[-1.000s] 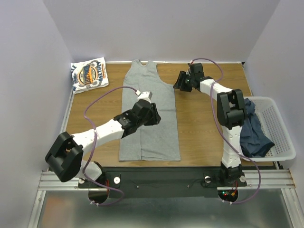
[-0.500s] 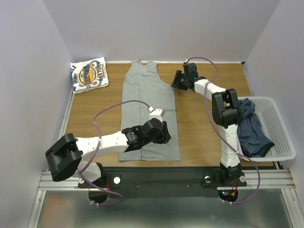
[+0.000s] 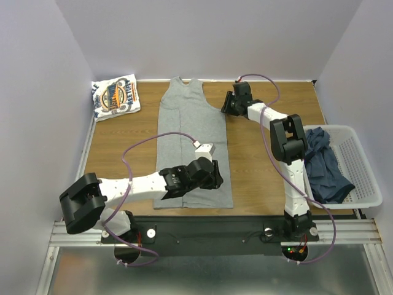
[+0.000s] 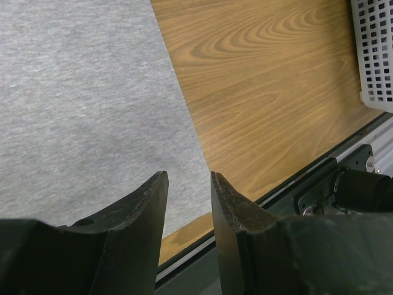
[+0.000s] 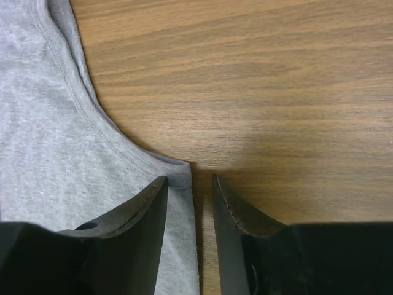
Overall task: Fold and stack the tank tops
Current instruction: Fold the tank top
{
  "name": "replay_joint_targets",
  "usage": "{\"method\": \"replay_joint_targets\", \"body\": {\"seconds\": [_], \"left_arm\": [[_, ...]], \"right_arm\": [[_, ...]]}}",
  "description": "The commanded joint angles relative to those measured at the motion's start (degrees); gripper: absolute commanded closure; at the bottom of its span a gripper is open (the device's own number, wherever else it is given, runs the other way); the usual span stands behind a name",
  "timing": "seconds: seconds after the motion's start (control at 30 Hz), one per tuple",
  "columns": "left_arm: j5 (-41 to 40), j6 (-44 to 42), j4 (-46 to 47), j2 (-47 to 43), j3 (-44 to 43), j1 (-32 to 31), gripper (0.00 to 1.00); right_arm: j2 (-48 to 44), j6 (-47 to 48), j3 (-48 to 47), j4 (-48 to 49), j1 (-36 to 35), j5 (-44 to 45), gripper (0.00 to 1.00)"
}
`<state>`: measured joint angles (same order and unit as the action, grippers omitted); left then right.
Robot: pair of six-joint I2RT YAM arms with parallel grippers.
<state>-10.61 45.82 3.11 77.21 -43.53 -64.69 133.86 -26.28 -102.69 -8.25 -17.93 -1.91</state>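
A light grey tank top lies flat, straps at the far end. My left gripper hovers over its near right hem corner; in the left wrist view the left gripper stands open with grey cloth below and nothing pinched. My right gripper is at the right underarm corner. The right wrist view shows the right gripper open, its jaws standing either side of the cloth's side edge. A folded white printed tank top lies at the back left. Dark slate-blue tank tops fill the basket.
A white mesh basket stands at the table's right edge, its corner showing in the left wrist view. The black front rail runs along the near edge. Bare wooden table lies between the grey top and the basket.
My left arm swung from the grey top's middle toward the near edge, ending over the right hem corner. My right gripper edged left to the underarm corner and its jaws narrowed.
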Motion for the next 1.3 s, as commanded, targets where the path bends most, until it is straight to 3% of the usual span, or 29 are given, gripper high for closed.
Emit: {"method": "replay_joint_targets", "body": {"seconds": [0.0,0.3,0.57,0.8,1.27], "left_arm": [[-1.52,0.67,0.31,1.27,-2.52,-1.76,0.54],[-3.10,2.60,-1.36,6.55,-5.16,-4.83,0.51],[-3.80,1.81,-1.97,9.01,-7.27,-7.12,0.41],[-4.24,2.16,-3.03,13.75,-10.17,-9.93,0.45],[-7.32,2.69,-11.37,22.81,-17.91,-14.68,0.53]], "right_arm": [[2.63,0.80,-0.93,1.13,-1.31,1.56,0.61],[2.54,-0.26,-1.02,1.22,-1.58,1.56,0.75],[2.28,-0.87,-1.10,1.22,-2.02,3.49,0.88],[1.49,-1.05,-0.84,1.22,-2.02,5.25,0.95],[0.35,-0.26,-0.93,1.22,-2.02,6.39,0.99]]}}
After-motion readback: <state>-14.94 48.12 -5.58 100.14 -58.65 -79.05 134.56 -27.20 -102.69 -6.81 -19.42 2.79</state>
